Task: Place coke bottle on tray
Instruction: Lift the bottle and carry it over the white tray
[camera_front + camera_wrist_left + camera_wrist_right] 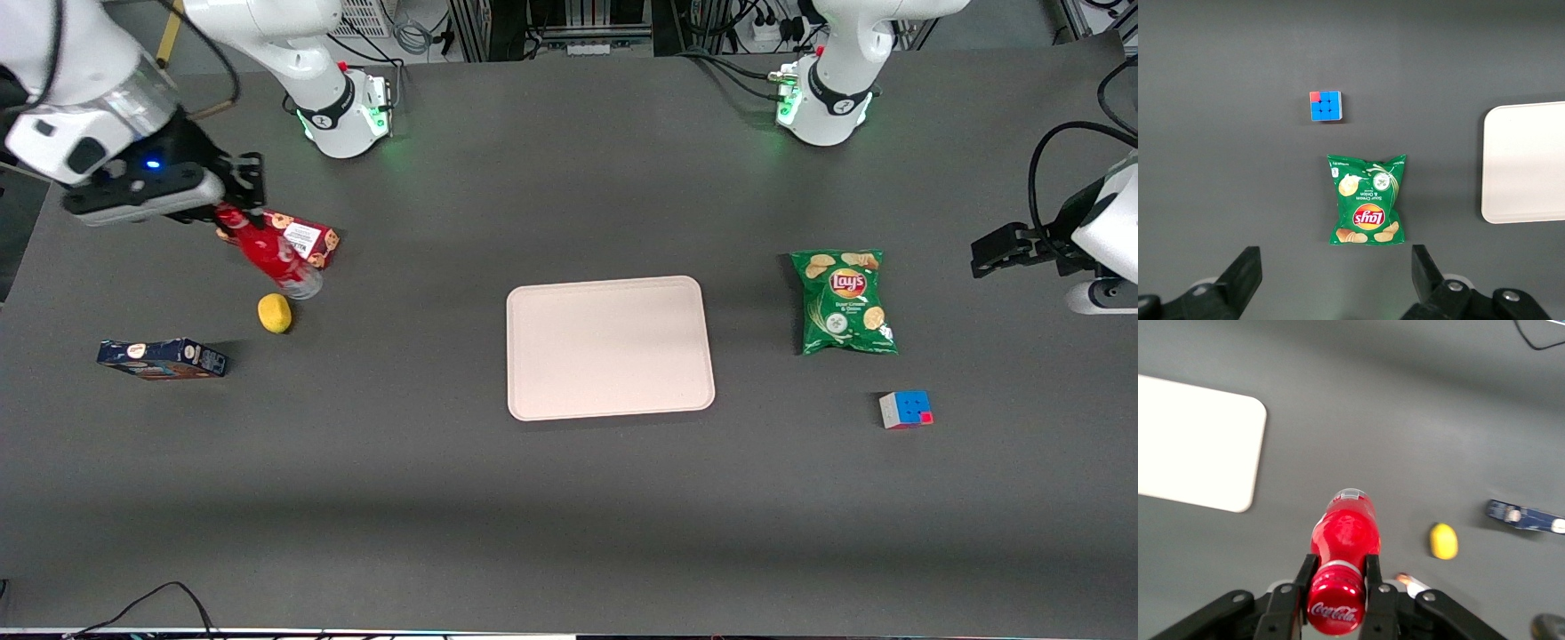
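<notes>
Gripper (pixel 233 209) at the working arm's end of the table, lifted off the surface, jaws pinching the coke bottle (pixel 269 254) at the neck just under the red cap.

- Blue box (pixel 163 359): nearer the front camera than the jaws, lying flat on the table (pixel 569 498).
- Lemon (pixel 275 313): just nearer the camera than the bottle's clear base, apart from it.
- Red cookie box (pixel 307 242): right beside the held bottle, partly covered by it; contact can't be told.
- Tray (pixel 610 348): well away from the jaws toward the parked arm's end, mid-table. Nothing in it, bare pink-beige surface.
- Chips bag (pixel 843 301) and puzzle cube (pixel 905 410): farther still toward the parked arm's end, both on the table, apart from the tray.

Hidden/cut off: in the wrist view the fingers (pixel 1373 577) flank the bottle neck; the tray (pixel 1198 450) is cut by the frame edge.

Bottle axis: nearly vertical, cap up in the jaws, clear base down. Bottle is airborne, not on the tray.
</notes>
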You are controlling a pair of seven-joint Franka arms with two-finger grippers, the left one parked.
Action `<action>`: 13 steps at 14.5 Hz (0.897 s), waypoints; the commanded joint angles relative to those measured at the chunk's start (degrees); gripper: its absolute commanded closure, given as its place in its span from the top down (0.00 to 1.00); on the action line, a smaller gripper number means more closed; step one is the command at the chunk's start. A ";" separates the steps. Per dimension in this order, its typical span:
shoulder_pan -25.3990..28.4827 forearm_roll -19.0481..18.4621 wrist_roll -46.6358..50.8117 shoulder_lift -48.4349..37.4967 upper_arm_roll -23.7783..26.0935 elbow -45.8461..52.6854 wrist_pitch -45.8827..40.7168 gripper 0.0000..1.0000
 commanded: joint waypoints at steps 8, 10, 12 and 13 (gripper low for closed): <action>13.84 -5.65 35.94 27.50 9.11 20.27 3.45 0.00; 15.77 -9.67 39.45 30.57 9.54 20.27 5.74 0.00; 16.83 -12.58 43.58 33.30 10.68 20.27 7.59 0.00; 16.92 -13.03 44.38 34.18 10.78 20.27 8.29 0.00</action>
